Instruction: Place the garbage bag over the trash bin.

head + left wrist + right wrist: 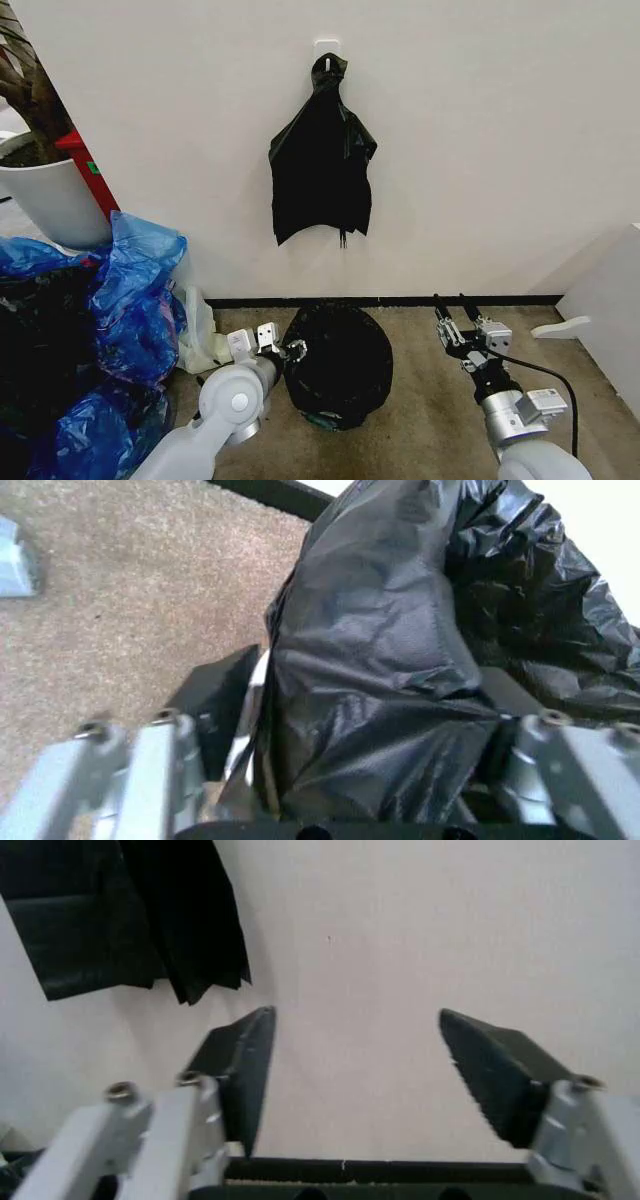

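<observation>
Plain white wall point(480, 130) behind, brown carpet floor point(420, 400) below, a dark skirting strip between them. Hanging from a hook on the wall, a bunch of black bags point(322, 165), well above the work. Down on the floor near the wall, the garbage bag point(338, 362) lining the trash bin, its mouth open and its edge folded over the rim; only a sliver of pale edge point(258, 697) to hint at the bin beneath in the left wrist view.

Left gripper point(280, 347) pressed against the left side of the lined bin, fingers spread wide with the bag's plastic point(380, 705) bulging between them; no clear pinch visible. Right gripper point(456, 322) apart to the right, raised and aimed at the wall, fingers point(240, 1065) wide and holding nothing.

Judged stage: bag already over the bin, fitting and tucking under way. Next move likely calls for drawing the film down evenly around the rim without dragging the light bin sideways.

Hidden: rim, sides and base of the bin. To the left, blue plastic bags point(135, 290) and a white plant pot point(55, 200), cut off at the edge.
</observation>
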`<state>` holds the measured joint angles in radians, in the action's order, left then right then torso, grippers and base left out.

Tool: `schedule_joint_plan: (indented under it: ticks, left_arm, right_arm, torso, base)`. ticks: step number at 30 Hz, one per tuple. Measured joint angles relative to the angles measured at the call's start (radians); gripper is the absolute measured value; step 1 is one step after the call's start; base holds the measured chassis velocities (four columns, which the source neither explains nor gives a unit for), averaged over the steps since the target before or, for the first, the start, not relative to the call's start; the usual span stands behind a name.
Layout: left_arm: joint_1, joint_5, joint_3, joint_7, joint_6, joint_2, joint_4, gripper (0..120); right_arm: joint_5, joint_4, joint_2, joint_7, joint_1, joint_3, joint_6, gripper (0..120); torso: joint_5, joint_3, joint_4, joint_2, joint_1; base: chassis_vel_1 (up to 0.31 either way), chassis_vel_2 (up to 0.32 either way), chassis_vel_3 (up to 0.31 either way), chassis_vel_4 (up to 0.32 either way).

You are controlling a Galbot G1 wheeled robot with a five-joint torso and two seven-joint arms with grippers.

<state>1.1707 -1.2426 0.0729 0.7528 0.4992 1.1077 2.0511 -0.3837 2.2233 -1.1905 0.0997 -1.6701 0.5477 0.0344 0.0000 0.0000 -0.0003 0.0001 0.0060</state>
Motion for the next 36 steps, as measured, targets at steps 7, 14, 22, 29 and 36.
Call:
schedule_joint_plan:
  ticks: [7,14,22,29,36]
  left_arm:
    - [0.046,0.024,0.027,0.024,0.007,-0.028,0.053,95]
    - [0.100,0.066,0.045,-0.042,-0.024,-0.051,0.125,100]
    - [0.185,0.128,0.175,-0.320,-0.153,-0.022,0.168,100]
    - [0.317,0.105,0.516,-0.621,-0.213,0.036,0.127,100]
    - [0.472,0.136,0.704,-1.090,-0.115,0.047,0.007,100]
  right_arm:
    - [-0.016,0.006,0.003,0.020,0.007,-0.006,-0.006,88]
    - [-0.023,0.009,0.002,0.029,0.006,-0.009,-0.007,100]
    - [0.002,0.031,-0.031,0.007,-0.032,-0.014,0.015,100]
    - [0.018,0.006,-0.063,-0.026,-0.070,-0.005,0.056,100]
    - [0.004,-0.015,-0.069,-0.034,-0.070,0.002,0.065,100]
  torso:
    - [0.0000,0.000,0.0001,0.000,0.000]
    - [0.0000,0.000,0.0000,0.000,0.000]
    - [0.0000,0.000,-0.0005,0.000,0.000]
    - [-0.0002,0.000,-0.0004,0.000,0.000]
    - [-0.0001,0.000,0.0009,0.000,0.000]
  base:
    - [0.000,0.000,0.000,0.000]
    - [0.000,0.000,0.000,0.000]
    - [0.000,0.000,0.000,0.000]
    - [0.000,0.000,0.000,0.000]
    - [0.000,0.000,0.000,0.000]
